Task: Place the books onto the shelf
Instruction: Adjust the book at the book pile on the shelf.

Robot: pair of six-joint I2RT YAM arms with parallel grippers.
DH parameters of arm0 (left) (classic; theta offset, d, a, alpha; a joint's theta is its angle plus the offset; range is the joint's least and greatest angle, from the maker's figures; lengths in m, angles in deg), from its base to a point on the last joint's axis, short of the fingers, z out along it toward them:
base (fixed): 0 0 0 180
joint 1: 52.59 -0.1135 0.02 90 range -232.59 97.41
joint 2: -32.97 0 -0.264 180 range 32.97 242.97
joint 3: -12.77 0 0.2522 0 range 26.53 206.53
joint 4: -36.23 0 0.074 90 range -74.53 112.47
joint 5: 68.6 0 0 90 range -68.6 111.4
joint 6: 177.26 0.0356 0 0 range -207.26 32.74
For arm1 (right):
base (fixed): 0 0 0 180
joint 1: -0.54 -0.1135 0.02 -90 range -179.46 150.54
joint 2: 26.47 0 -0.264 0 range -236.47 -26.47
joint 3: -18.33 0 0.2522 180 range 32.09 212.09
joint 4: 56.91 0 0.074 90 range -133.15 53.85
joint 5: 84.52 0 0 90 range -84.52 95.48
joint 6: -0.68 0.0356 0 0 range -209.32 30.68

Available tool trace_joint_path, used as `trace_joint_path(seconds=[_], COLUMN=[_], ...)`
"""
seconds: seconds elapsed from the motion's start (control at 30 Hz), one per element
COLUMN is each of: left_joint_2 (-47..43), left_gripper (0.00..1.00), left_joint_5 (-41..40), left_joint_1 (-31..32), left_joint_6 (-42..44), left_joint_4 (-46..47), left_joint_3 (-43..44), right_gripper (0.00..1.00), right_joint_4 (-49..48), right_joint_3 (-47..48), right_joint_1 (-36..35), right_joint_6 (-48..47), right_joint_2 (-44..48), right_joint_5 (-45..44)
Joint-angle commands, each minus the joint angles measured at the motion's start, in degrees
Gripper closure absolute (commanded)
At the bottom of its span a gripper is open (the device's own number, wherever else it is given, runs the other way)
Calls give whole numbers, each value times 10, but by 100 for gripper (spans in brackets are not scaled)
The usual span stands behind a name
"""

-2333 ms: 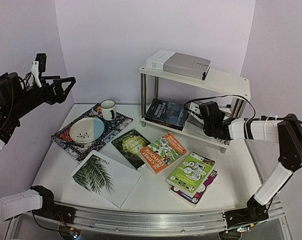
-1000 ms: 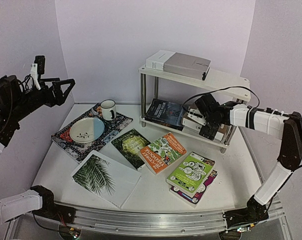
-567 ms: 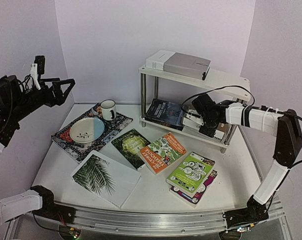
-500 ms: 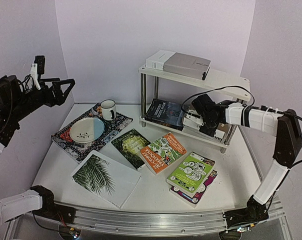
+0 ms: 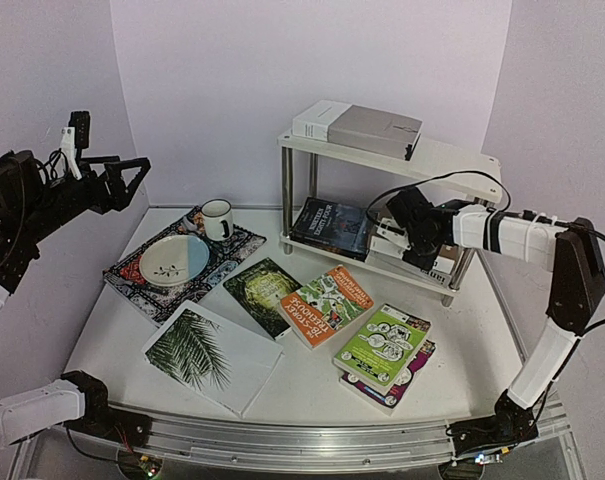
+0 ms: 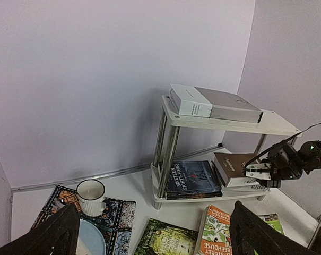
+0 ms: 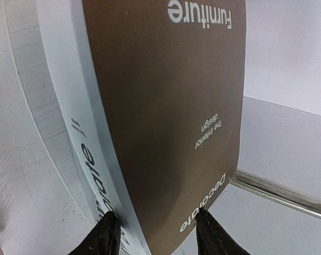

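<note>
Right gripper (image 7: 157, 232) clamps brown book (image 7: 165, 106), which fills wrist view; shelf (image 5: 452, 163) lower tier part-hidden; left gripper (image 6: 155, 208) wide open; white table (image 5: 302, 385), lilac walls (image 5: 232, 80).

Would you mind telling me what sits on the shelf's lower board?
A dark book lies at the left. A brown book with a white spine is at the right, gripped by the right claw. Anything behind or beneath them is covered.

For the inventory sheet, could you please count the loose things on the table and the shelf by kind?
Books: 8
Mugs: 1
Plates: 1
Placemats: 1
Total: 11
</note>
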Motion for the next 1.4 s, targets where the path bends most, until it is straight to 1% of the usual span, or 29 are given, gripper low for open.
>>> trace_joint_path(seconds=[0.0, 0.07, 0.2, 0.3, 0.5, 0.63, 0.8, 0.87, 1.07, 1.37], left_joint_2=[1, 3, 5, 4, -1, -3, -6, -8, -7, -4], left_gripper=[1, 1, 0, 1, 1, 1, 1, 1, 0, 1], left_joint_5=[6, 8, 11, 11, 9, 6, 4, 2, -2, -7], left_joint_1=[-1, -1, 0, -1, -1, -1, -1, -1, -1, -1], left_joint_6=[-5, -7, -11, -14, -18, -20, -26, -27, -27, -24], left_joint_4=[29, 29, 29, 29, 28, 25, 22, 20, 10, -1], left_joint_3=[1, 2, 0, -2, -4, -5, -6, -6, 1, 9], right_gripper=[42, 32, 23, 20, 20, 22, 26, 28, 31, 45], right_joint_4=[22, 32, 49, 48, 45, 44, 43, 41, 22, 12], right_joint_3=[9, 21, 46, 58, 101, 148, 197, 211, 243, 280], right_joint_1=[3, 2, -12, -31, -69, -88, -95, -95, -95, -95], right_joint_6=[10, 21, 34, 36, 38, 32, 27, 25, 18, 17], right_joint_2=[13, 17, 10, -1, -39, -72, -116, -130, -166, -217], right_joint_5=[-6, 16, 26, 24, 35, 45, 57, 64, 60, 25])
